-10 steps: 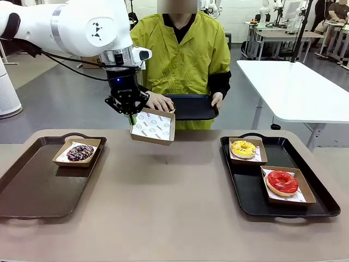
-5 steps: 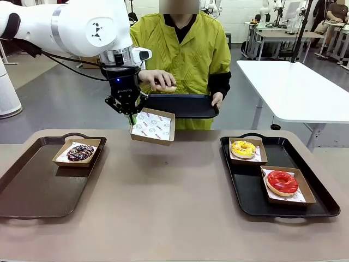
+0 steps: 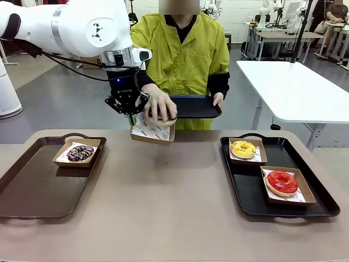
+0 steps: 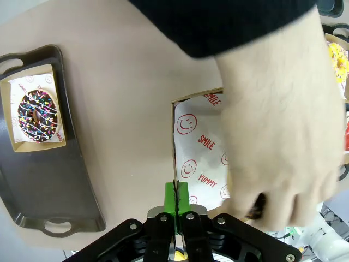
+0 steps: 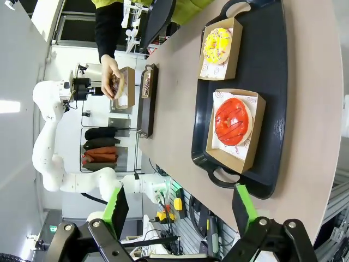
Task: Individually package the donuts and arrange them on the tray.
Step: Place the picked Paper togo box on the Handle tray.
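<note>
Nearest us, our right gripper (image 5: 180,210) hung with its green pads spread wide and nothing between them, well back from the right tray (image 3: 248,197). On that tray the red-glazed donut (image 3: 282,182) and the yellow-iced donut (image 3: 243,148) each sat in its own cardboard box, so we judged that half of the packaging finished. On the left tray (image 3: 32,191) the chocolate donut with sprinkles (image 3: 80,152) likewise lay boxed.

Farther out, above the table's far edge, our left gripper (image 3: 130,114) was pinched tight on the side wall of an open box (image 3: 146,131) lined with smile-printed paper. We held it in the air and about level, apparently so that it could be filled without being set down. The person's hand (image 3: 160,105) reached into the box, lowering the fourth donut (image 5: 115,84) onto the paper.

That donut was hard to make out: in the left wrist view the hand covered nearly all of it, with only a dark sliver beneath the fingers (image 4: 283,213), and in the right wrist view it was small and far off. We could not tell whether it already touched the paper. Behind it, the person's other hand (image 3: 218,99) held a dark tray (image 3: 196,106), its surface hidden from us.
</note>
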You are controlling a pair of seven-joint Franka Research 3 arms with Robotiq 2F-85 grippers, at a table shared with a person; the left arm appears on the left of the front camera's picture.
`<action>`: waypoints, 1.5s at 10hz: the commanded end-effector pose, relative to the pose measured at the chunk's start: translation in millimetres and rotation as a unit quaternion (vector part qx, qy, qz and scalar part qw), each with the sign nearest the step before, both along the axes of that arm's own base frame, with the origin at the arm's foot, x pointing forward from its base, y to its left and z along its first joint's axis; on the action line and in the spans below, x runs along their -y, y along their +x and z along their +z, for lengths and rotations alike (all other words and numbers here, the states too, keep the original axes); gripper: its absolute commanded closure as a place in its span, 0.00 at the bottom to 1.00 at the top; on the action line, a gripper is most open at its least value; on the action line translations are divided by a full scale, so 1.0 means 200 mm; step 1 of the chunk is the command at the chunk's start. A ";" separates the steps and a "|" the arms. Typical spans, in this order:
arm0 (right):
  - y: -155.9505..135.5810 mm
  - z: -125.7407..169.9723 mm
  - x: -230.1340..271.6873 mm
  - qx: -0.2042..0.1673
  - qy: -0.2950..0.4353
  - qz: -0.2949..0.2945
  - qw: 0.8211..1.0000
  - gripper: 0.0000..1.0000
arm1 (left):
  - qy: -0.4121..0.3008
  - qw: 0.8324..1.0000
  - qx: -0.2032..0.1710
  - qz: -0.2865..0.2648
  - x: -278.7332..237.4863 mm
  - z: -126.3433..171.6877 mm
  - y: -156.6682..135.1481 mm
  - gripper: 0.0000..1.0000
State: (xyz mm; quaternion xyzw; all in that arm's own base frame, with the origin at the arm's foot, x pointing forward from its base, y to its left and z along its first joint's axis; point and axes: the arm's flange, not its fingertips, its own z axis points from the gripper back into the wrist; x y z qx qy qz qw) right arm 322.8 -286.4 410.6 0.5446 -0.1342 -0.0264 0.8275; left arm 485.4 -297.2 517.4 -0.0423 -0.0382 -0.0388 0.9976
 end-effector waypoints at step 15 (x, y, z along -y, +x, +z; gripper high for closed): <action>-0.01 0.02 -0.01 -0.002 0.006 -0.005 1.000 0.00 | -0.027 0.997 -0.012 -0.064 -0.80 0.10 -0.35 0.99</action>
